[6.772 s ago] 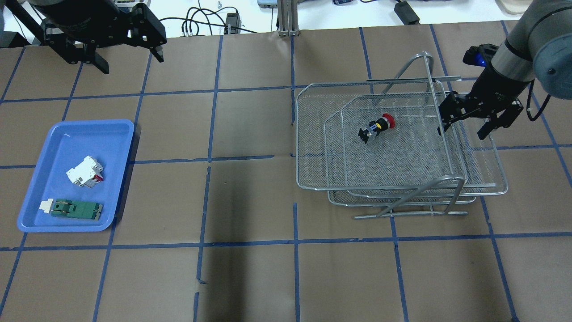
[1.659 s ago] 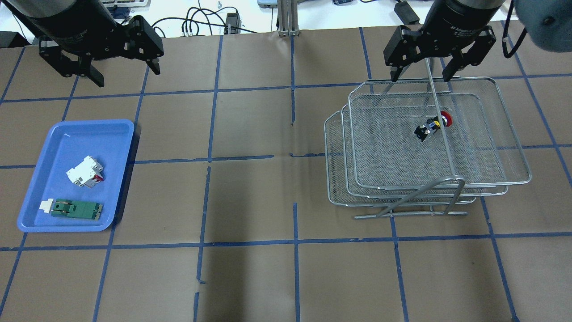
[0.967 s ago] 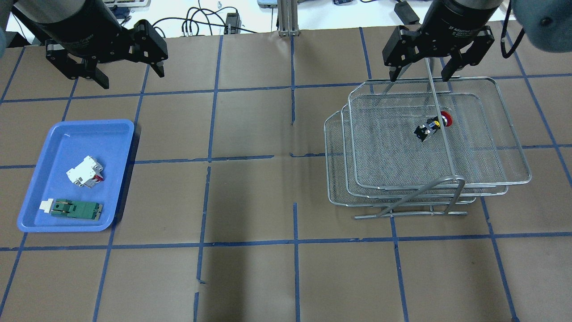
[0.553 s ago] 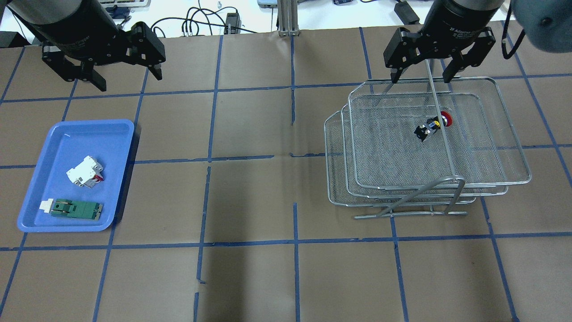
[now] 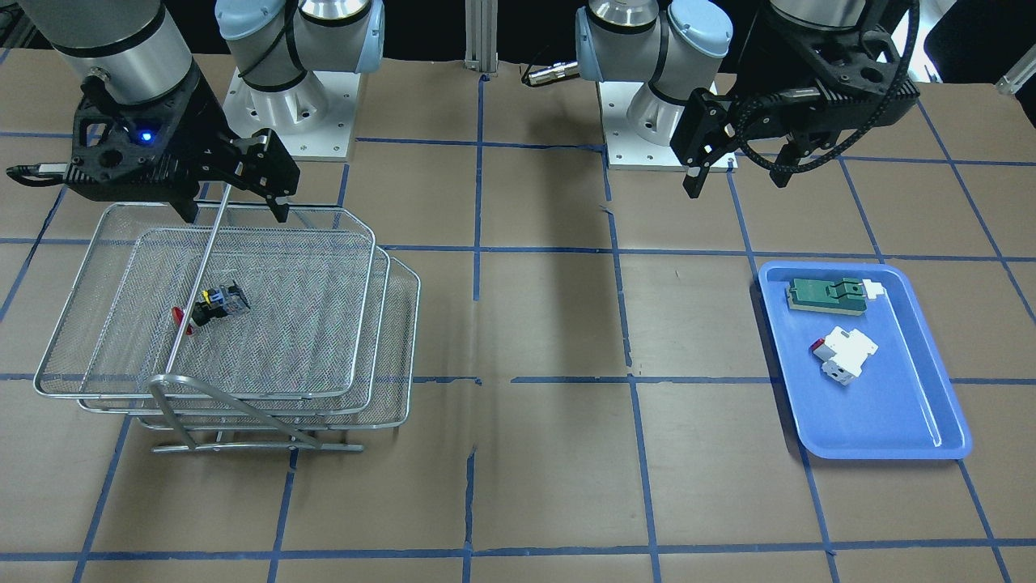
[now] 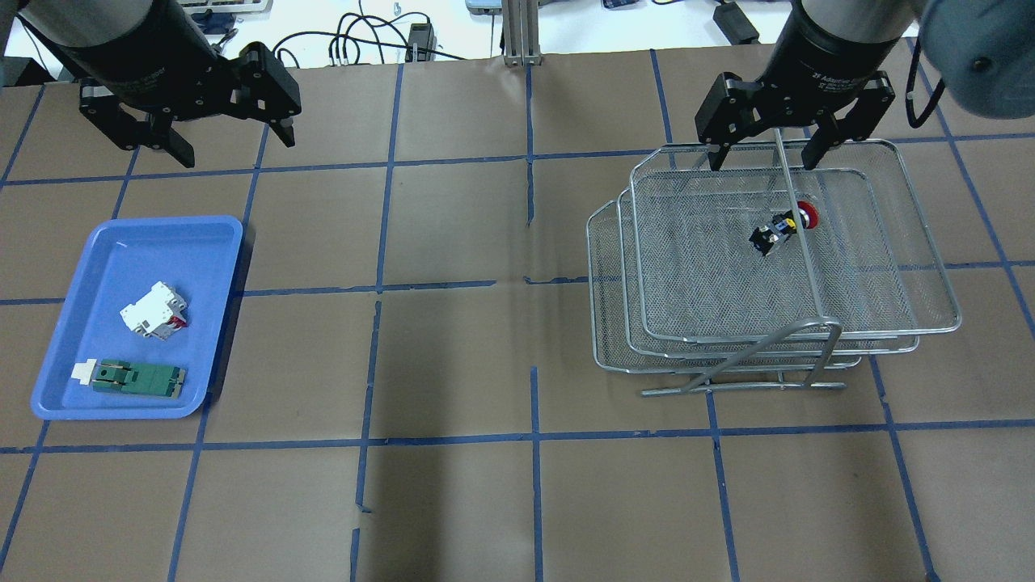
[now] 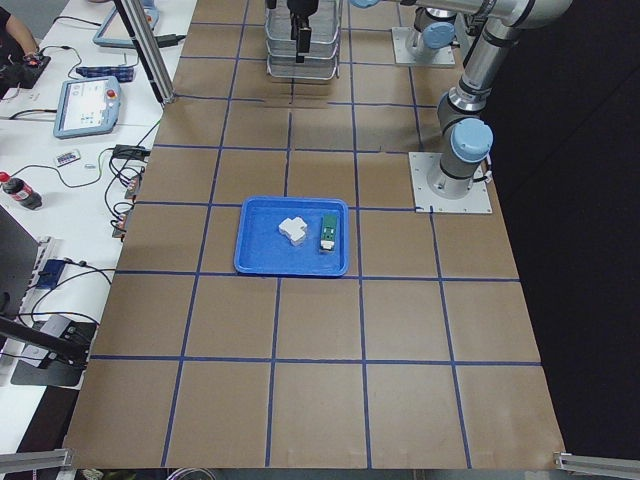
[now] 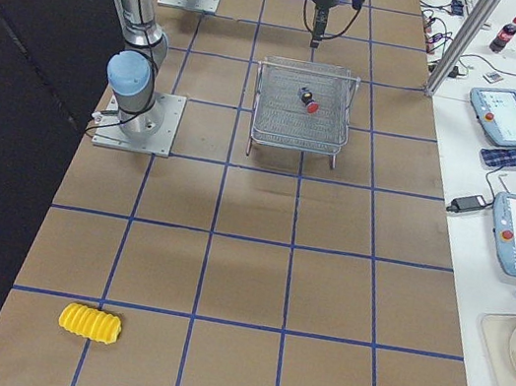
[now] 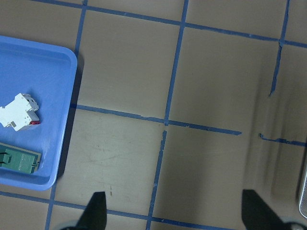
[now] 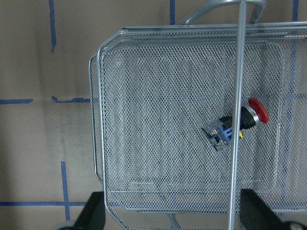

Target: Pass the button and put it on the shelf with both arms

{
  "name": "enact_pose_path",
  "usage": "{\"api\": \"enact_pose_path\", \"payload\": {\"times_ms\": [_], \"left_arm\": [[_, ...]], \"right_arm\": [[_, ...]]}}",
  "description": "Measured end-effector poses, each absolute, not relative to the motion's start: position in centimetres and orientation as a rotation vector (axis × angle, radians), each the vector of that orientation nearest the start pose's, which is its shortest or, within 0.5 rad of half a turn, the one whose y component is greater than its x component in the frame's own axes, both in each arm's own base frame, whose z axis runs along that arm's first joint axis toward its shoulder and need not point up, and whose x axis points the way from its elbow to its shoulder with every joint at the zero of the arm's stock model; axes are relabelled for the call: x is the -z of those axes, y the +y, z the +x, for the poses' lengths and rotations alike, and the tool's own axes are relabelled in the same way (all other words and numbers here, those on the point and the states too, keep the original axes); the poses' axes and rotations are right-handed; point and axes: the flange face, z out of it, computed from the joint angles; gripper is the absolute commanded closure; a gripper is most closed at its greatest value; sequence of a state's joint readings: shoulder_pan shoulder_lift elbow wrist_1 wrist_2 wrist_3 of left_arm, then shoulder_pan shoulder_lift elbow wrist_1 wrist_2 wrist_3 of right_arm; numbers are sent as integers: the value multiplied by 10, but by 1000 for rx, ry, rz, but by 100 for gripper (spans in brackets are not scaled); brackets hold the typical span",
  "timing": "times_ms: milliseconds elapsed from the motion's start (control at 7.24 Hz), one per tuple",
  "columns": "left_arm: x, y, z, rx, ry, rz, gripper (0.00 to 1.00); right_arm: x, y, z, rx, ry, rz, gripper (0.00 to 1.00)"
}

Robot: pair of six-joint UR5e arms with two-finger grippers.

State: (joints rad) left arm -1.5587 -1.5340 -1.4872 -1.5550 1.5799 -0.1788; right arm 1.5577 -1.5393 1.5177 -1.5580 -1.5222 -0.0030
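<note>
The button (image 6: 780, 229) lies on its side on the top tier of the wire-mesh shelf (image 6: 639, 250), red cap toward the right. It also shows in the front view (image 5: 210, 305) on the shelf (image 5: 366, 316), and in the right wrist view (image 10: 235, 125) behind a chrome tube of the shelf (image 10: 99, 120). My right gripper (image 6: 762, 158) is open and empty, above the shelf's far edge, apart from the button. My left gripper (image 6: 234, 148) is open and empty over the far left of the table; the left wrist view (image 9: 175, 218) shows it over bare paper.
A blue tray (image 6: 137, 250) at the left holds a white block with a red tab (image 6: 154, 311) and a green flat part (image 6: 137, 377). Brown paper with blue tape lines covers the table. A yellow ribbed object (image 8: 90, 321) lies far off near a table corner.
Since 6.8 s ago the shelf's top tier has slid right with the button on it, and my right gripper moved from the shelf's right side to its far edge. Lately both grippers only shifted slightly.
</note>
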Motion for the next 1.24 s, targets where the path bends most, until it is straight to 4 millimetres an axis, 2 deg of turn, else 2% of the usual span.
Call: {"api": "enact_pose_path", "payload": {"times_ms": [1244], "left_arm": [[-551,-491,-128,207,3122,-294,0]], "right_arm": [[-498,-508,133,21,3093,11,0]]}}
